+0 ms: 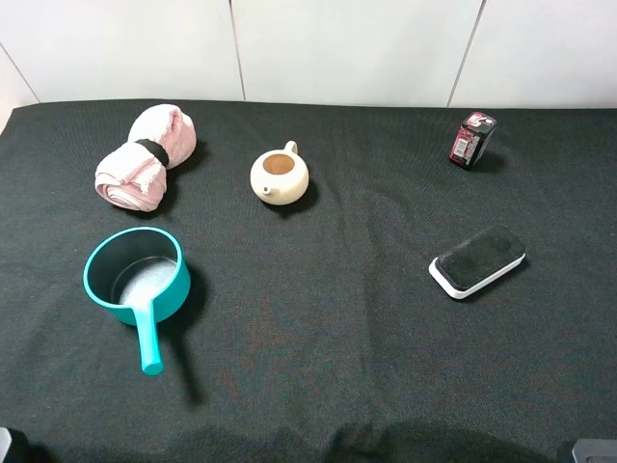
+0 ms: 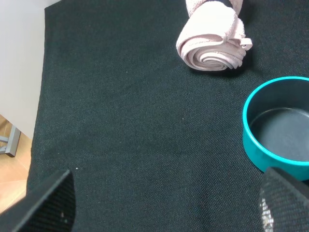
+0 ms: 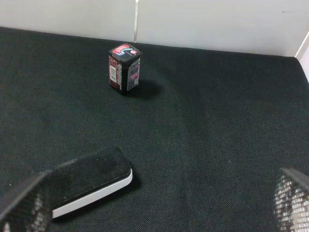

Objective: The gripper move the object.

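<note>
The object [image 1: 478, 260], a flat block with a black felt top on a white base, lies on the right of the black cloth. In the right wrist view the object [image 3: 91, 181] lies close in front of my right gripper [image 3: 159, 208], by one of its fingertips [image 3: 24, 208]. That gripper is open and empty, and it stays apart from the block. My left gripper [image 2: 164, 212] is open and empty over bare cloth at the table's left front. In the exterior high view only slivers of the arms show at the bottom corners.
A small red-black packet [image 1: 472, 140] stands at the back right, also in the right wrist view [image 3: 124, 67]. A cream teapot [image 1: 280, 176] sits mid-back. A rolled pink towel [image 1: 145, 159] [image 2: 210, 41] and a teal pan [image 1: 135, 280] [image 2: 280, 125] lie on the left.
</note>
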{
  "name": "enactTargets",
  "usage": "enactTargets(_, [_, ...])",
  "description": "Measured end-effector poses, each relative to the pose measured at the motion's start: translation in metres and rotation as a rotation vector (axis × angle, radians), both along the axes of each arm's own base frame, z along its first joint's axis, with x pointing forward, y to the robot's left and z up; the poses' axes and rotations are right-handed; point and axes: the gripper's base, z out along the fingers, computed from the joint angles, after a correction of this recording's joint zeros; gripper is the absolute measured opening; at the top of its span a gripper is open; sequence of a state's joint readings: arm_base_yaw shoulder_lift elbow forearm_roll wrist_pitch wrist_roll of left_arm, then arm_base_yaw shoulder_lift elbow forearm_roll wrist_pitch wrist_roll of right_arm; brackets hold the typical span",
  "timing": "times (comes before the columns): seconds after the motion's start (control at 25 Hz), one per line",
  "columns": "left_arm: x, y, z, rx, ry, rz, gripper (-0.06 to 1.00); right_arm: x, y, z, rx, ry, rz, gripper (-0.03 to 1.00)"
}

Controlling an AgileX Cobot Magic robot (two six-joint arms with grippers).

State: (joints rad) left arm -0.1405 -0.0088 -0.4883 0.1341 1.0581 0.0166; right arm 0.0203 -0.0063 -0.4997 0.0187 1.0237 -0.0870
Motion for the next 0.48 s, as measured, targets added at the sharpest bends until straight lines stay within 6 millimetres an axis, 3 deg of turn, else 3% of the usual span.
enactTargets(0.48, [0.0000, 0.0000, 0.0000, 0.000, 0.000, 0.000, 0.83, 0.0000, 0.0000, 0.0000, 0.000, 0.000, 0.000, 0.69])
